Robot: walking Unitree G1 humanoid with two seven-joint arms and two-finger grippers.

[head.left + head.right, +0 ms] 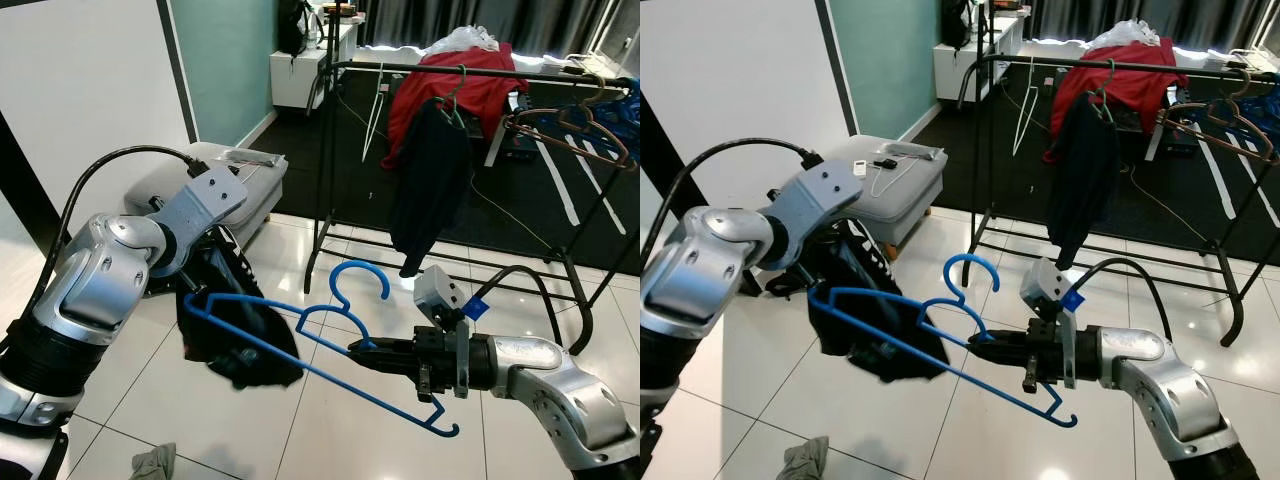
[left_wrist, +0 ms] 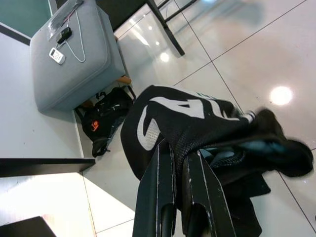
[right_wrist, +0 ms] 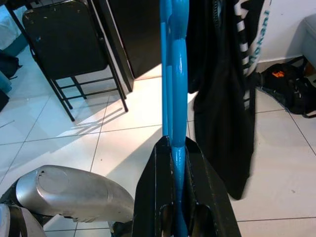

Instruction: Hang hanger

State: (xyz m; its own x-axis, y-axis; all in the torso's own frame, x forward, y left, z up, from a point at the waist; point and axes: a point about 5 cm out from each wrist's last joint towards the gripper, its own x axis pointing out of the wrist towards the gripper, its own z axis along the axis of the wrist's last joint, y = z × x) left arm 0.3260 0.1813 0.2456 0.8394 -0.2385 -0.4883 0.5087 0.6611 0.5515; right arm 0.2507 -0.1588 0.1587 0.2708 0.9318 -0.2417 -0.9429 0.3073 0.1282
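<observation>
Writing: teal letters run down a white band on the black garment (image 3: 224, 84) in the right wrist view, ending in what reads as "okani"; the start is hidden in a fold. A large white figure, perhaps a numeral, shows on the cloth in the left wrist view.
Blue hanger (image 1: 330, 335): held in the air between the two arms above the white tiled floor (image 1: 330, 440), hook uppermost and curling toward the rack.
Right gripper (image 1: 362, 350): jaws clamped on the blue hanger near its neck; the blue bar runs straight out between the two black fingers (image 3: 200, 187).
Left gripper (image 2: 180, 168): fingers pressed together on the black garment, at the hanger's far end.
Black garment, position: held by the left gripper behind the hanger's left end, bunched and hanging down.
Clothes rack (image 1: 330, 150): black metal, ahead on the dark carpet; a dark garment (image 1: 430, 180) hangs from its rail with red cloth (image 1: 460, 85) behind it, and brown hangers (image 1: 575, 125) at the right end.
Grey ottoman (image 1: 895, 185): left of the rack, with a small white device and a cable on top.
Black bag (image 2: 101, 123): on the floor against the ottoman, orange mark on it.
Folding chair (image 3: 64, 47): black, seen beyond the hanger.
Grey rag (image 1: 155, 463): on the tiles by the robot.
</observation>
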